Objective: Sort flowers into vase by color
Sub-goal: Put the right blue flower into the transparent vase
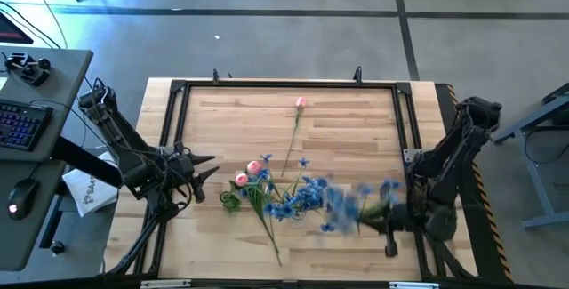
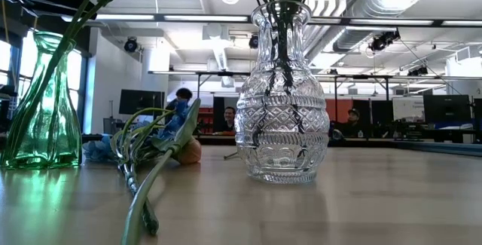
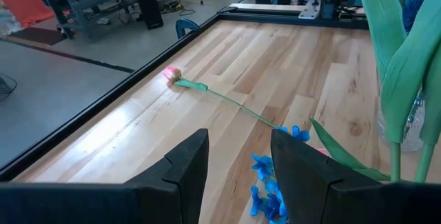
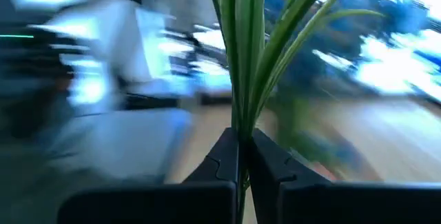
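Wooden slats make up the table (image 1: 356,111), and from above a single pink tulip (image 1: 300,103) lies on its far half, its thin stem running toward a heap of flowers (image 1: 280,191) near the middle: pink buds on the heap's left, blue blossoms spreading right. The left gripper (image 1: 206,166) hangs at the table's left edge, fingers spread and empty, pointing at that heap. The right gripper (image 1: 382,218) moves well above the table at the near right, smeared by blur, with a blurred blue spray (image 1: 351,202) just beside it. From table height, a clear cut-glass vase (image 2: 280,117) stands in the middle with green stems in its neck, a green glass vase (image 2: 44,102) stands off to the left also holding stems, and a flower lies flat between them; people sit at desks far behind. Over the left wrist, the two dark fingers (image 3: 186,169) stand apart with nothing between them, above blue blossoms (image 3: 267,182), and the lone tulip (image 3: 172,74) lies farther along the boards. Over the right wrist, the fingers (image 4: 224,158) are pressed together on a bundle of green stems (image 4: 244,52) rising straight up between them
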